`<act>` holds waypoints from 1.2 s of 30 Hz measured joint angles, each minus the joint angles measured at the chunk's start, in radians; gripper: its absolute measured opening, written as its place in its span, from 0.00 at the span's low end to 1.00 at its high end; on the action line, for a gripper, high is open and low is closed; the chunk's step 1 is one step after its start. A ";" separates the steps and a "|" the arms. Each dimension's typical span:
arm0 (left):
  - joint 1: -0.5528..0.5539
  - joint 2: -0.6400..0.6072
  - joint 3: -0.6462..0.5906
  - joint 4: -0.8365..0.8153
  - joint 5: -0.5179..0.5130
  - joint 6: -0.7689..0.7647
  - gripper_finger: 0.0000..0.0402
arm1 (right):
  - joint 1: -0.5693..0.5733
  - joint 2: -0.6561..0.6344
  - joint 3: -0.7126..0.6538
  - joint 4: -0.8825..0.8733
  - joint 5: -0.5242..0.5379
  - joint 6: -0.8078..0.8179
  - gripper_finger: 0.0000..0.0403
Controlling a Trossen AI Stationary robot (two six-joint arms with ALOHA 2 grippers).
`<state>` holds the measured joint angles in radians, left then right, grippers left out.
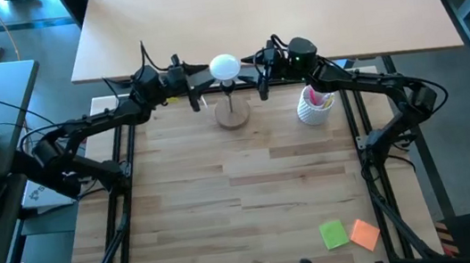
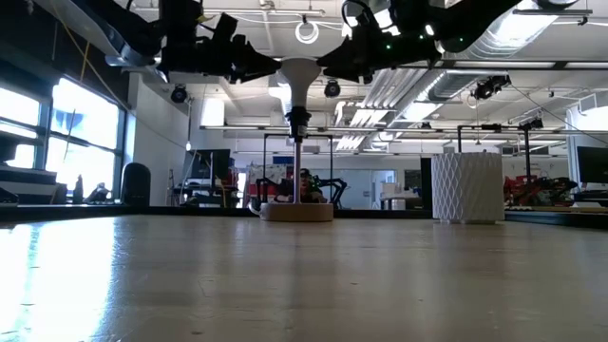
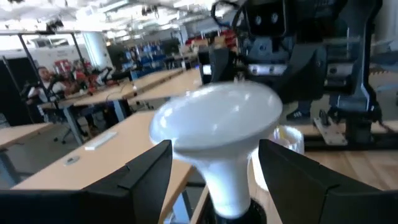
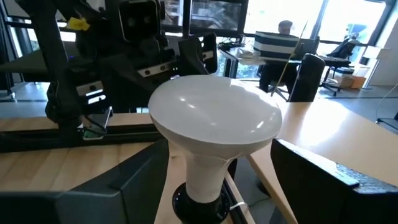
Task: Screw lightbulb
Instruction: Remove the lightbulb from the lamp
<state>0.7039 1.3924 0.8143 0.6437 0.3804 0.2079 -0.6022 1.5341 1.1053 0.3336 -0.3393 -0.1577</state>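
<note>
The white lightbulb (image 1: 224,64) stands upright, its narrow end in the black socket (image 2: 298,122) on the stem of the round wooden lamp base (image 1: 233,114), at the table's far middle. My left gripper (image 1: 200,86) comes level from the left. It is open, with its fingers (image 3: 149,174) on either side of the bulb's neck (image 3: 227,180) and apart from it. My right gripper (image 1: 257,77) comes level from the right. It is open too, and its fingers (image 4: 298,168) flank the neck (image 4: 208,165) with gaps showing.
A ribbed white cup (image 1: 314,105) with pink items stands just right of the lamp base, under the right arm. A green sticky note (image 1: 334,233) and an orange one (image 1: 365,234) lie near the front right corner. A light tabletop (image 1: 256,12) lies beyond the far edge.
</note>
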 joint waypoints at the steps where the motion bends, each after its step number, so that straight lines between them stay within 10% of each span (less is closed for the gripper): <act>1: -0.002 0.003 0.000 0.015 0.003 -0.008 0.58 | 0.000 0.000 0.000 0.000 0.000 0.000 0.69; 36: -0.113 0.007 0.000 0.019 -0.001 -0.022 0.58 | -0.071 0.000 0.000 0.007 -0.001 0.045 0.69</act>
<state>0.5913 1.3994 0.8146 0.6624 0.3790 0.1859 -0.6733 1.5341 1.1057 0.3408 -0.3402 -0.1123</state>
